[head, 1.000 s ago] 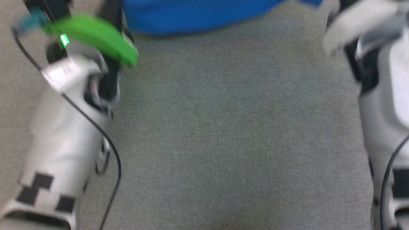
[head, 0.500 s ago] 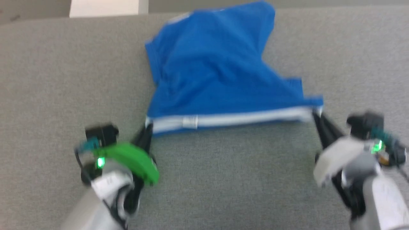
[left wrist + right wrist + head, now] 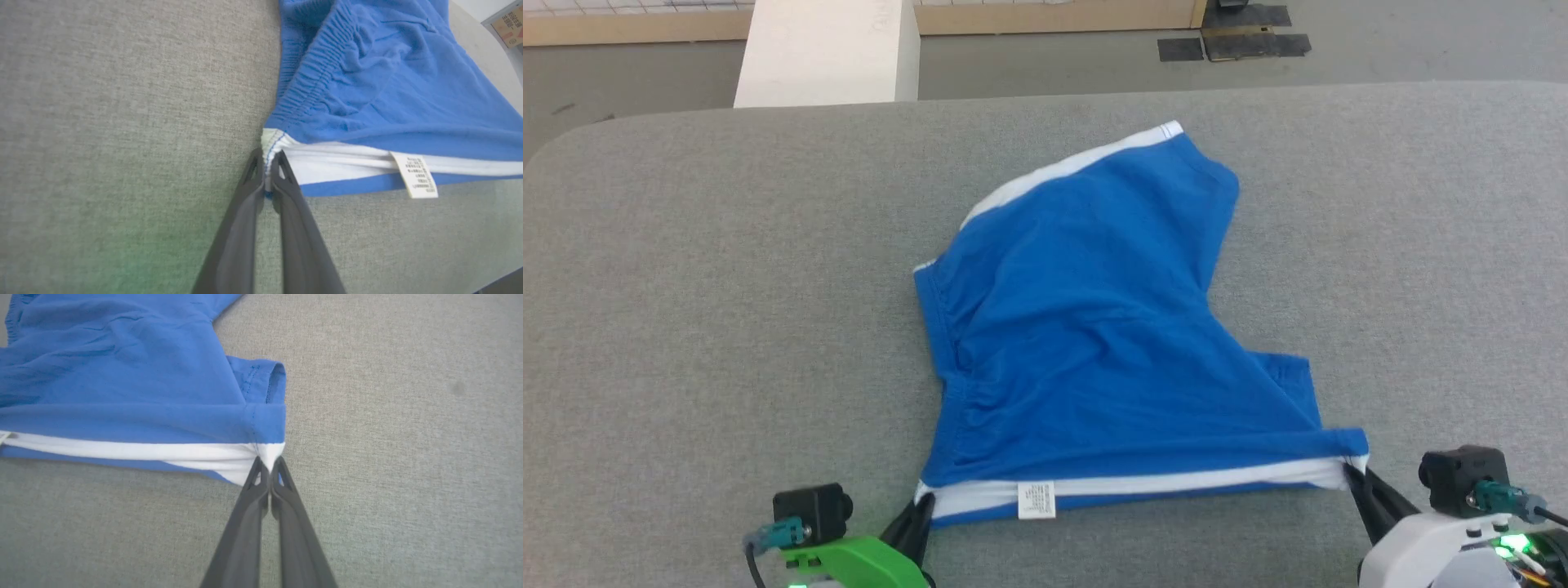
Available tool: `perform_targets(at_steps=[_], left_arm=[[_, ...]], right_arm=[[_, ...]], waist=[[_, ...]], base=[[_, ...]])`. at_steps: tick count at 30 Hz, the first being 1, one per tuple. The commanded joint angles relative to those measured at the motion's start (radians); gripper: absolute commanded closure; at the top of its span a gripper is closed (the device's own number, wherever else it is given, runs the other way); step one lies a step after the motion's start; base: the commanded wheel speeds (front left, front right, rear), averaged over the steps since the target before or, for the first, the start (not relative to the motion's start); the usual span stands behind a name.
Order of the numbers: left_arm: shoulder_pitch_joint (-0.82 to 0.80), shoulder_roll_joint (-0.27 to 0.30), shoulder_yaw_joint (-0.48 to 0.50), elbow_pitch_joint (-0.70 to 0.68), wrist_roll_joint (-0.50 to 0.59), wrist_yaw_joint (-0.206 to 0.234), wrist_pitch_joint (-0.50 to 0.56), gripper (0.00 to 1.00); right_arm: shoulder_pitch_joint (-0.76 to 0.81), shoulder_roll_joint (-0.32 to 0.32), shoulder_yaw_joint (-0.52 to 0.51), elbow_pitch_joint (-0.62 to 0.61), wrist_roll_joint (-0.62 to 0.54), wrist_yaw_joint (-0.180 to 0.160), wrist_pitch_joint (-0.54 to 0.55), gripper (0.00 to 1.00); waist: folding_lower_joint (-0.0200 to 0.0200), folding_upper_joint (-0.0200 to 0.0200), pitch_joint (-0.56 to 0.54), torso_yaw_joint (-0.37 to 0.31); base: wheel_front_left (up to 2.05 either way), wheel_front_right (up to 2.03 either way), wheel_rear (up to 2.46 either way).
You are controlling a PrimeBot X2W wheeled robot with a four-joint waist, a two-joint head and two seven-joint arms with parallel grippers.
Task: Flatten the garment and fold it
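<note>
Your head view has lifted; left gripper [image 3: 266, 158] and right gripper [image 3: 269, 462] each pinch a near corner of the garment [image 3: 1094, 343]; flattening looks unfinished.

The head camera has tilted up over the last second, so the whole picture has shifted; the garment [image 3: 1094, 343], a blue strip at 12 o'clock a second ago, now sits in the middle; the left gripper [image 3: 921, 508] has dropped in the picture to 7 o'clock and the right gripper [image 3: 1350, 474] to 5 o'clock; the far edge of the table [image 3: 686, 286], a white block [image 3: 825, 53] at 11 o'clock and the floor [image 3: 1054, 57] at 12 o'clock have come into view; the blur has cleared, and the tag [image 3: 1036, 500] at 6 o'clock now shows sharp.
</note>
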Motion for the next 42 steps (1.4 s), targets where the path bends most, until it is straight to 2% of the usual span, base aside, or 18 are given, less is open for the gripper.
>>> perform_targets(at_steps=[1,8,16,21,31,38,42], left_arm=[[0.024,0.015,0.010,-0.008,-0.006,0.015,-0.001,1.00],[-0.029,-0.004,-0.006,-0.059,0.059,0.004,-0.067,1.00],[-0.250,-0.060,-0.013,-0.040,0.132,-0.031,-0.096,1.00],[-0.390,-0.088,-0.004,0.037,0.153,-0.048,-0.090,1.00],[-0.575,-0.141,0.061,0.249,0.129,-0.049,-0.101,1.00],[-0.671,-0.176,0.076,0.361,0.112,-0.069,-0.105,1.00],[-0.716,-0.195,0.076,0.418,0.108,-0.076,-0.105,1.00]], right_arm=[[0.016,-0.003,-0.013,-0.011,-0.005,-0.002,0.009,1.00],[-0.028,-0.016,-0.007,-0.047,-0.010,-0.002,-0.065,1.00],[-0.258,-0.054,0.038,0.005,-0.035,-0.002,-0.139,1.00],[-0.444,-0.093,0.080,0.101,-0.028,-0.002,-0.131,1.00],[-0.781,-0.182,0.156,0.359,0.008,-0.002,-0.103,1.00],[-0.981,-0.235,0.260,0.531,0.028,-0.002,-0.100,1.00],[-1.081,-0.241,0.316,0.623,0.039,-0.002,-0.100,1.00]], waist=[[0.0001,0.0000,-0.004,0.004],[0.0001,0.0000,-0.003,0.016],[0.0001,0.0000,0.047,0.030],[0.0001,0.0000,0.102,0.042],[0.0001,0.0000,0.215,0.074],[0.0001,0.0000,0.291,0.097],[0.0001,0.0000,0.323,0.106]], base=[[0.00,0.00,0.00],[0.00,0.00,0.00],[0.00,0.00,0.00],[0.00,0.00,0.00],[0.00,0.00,0.00],[0.00,0.00,0.00],[0.00,0.00,0.00]])
